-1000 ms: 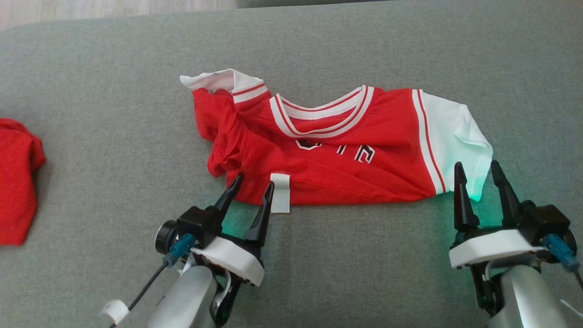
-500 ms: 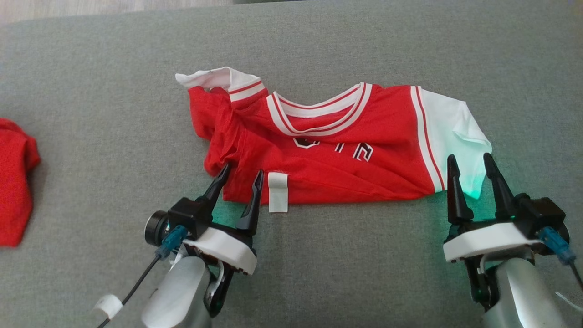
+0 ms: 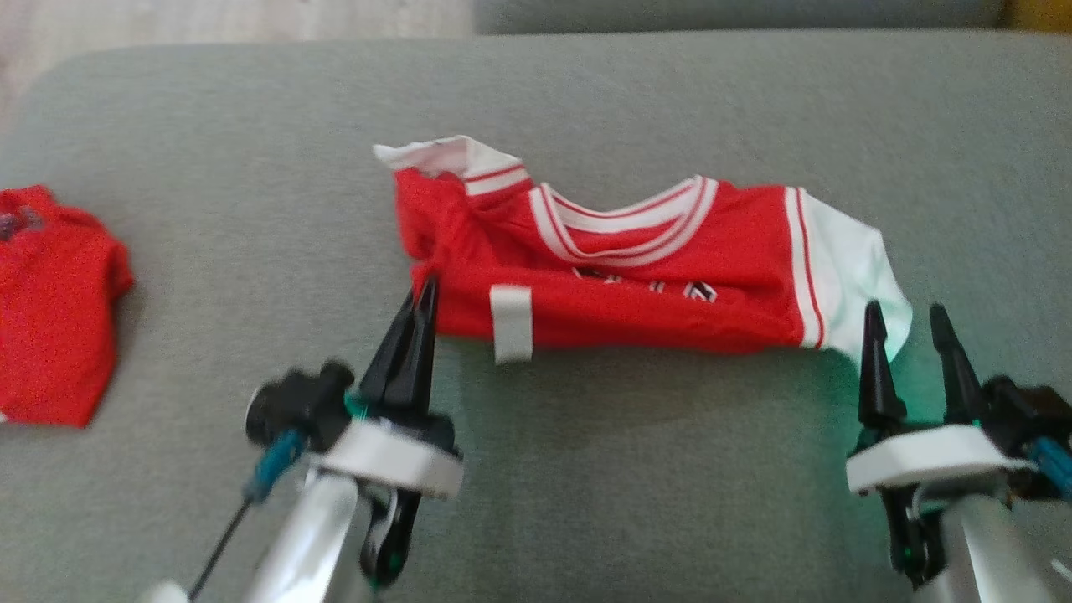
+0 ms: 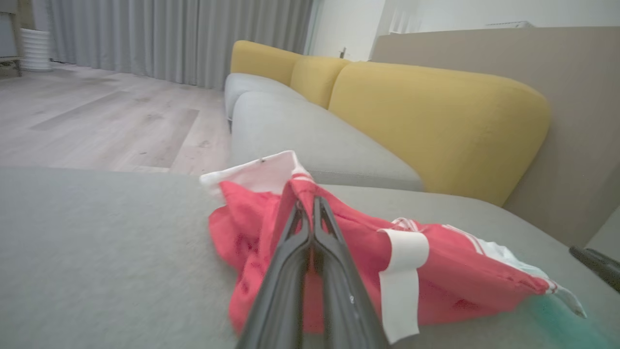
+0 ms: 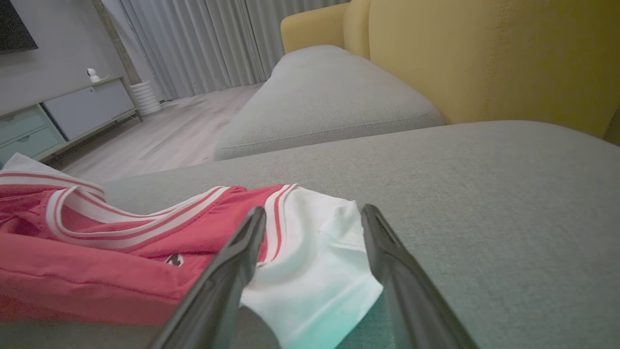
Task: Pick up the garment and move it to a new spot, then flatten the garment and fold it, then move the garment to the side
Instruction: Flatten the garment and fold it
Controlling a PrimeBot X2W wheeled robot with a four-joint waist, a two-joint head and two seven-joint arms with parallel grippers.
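Left hand (image 3: pixel 425 289) is pinched shut on the red jersey with white striped trim (image 3: pixel 636 285), at its bunched corner. Right hand (image 3: pixel 906 310) stands open astride the white sleeve (image 3: pixel 846 268) and should stay open while the left alone lifts and pulls the jersey's edge, then lets go.

grey sofa seat (image 3: pixel 586 92); yellow back cushions (image 4: pixel 436 111); pale wood floor (image 4: pixel 97 121); grey curtains (image 4: pixel 169 34); low cabinet (image 5: pixel 72 111) at wall

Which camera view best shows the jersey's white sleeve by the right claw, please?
The right wrist view: the jersey's white sleeve lies close and sharp, framed between the open right claw's fingers. The head view shows it whole but blurred; the left wrist view catches its edge, far off and low.
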